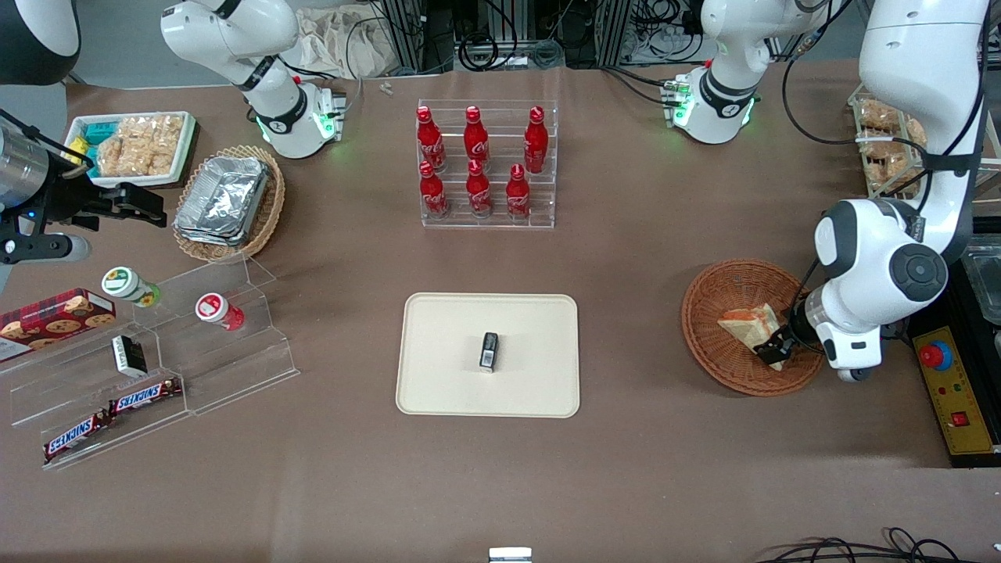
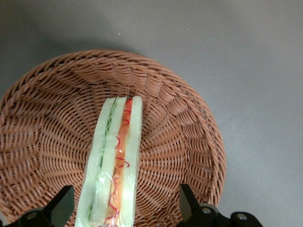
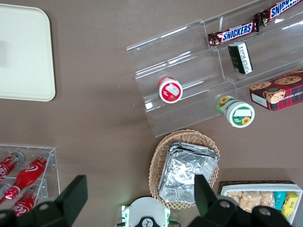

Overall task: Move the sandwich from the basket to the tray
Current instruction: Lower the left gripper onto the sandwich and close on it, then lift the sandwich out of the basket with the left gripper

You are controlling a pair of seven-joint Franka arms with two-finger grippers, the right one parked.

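The sandwich [image 1: 747,322] stands on edge in the reddish-brown wicker basket [image 1: 719,289], toward the working arm's end of the table. In the left wrist view the sandwich [image 2: 116,161] shows pale bread with green and red-orange filling under clear wrap, resting on the basket [image 2: 175,123]. My left gripper [image 1: 774,348] is above the basket, open, with its fingers [image 2: 187,203] wide apart and the sandwich's near end below them, touching neither. The cream tray [image 1: 446,344] lies mid-table, and a small black packet [image 1: 489,350] sits on it.
A clear rack of red bottles [image 1: 485,164] stands farther from the camera than the tray. Clear stepped shelves [image 1: 156,352] with snacks, a tan basket of foil trays [image 1: 227,199] and a white snack tray [image 1: 133,145] lie toward the parked arm's end. A control box [image 1: 950,391] sits beside the basket.
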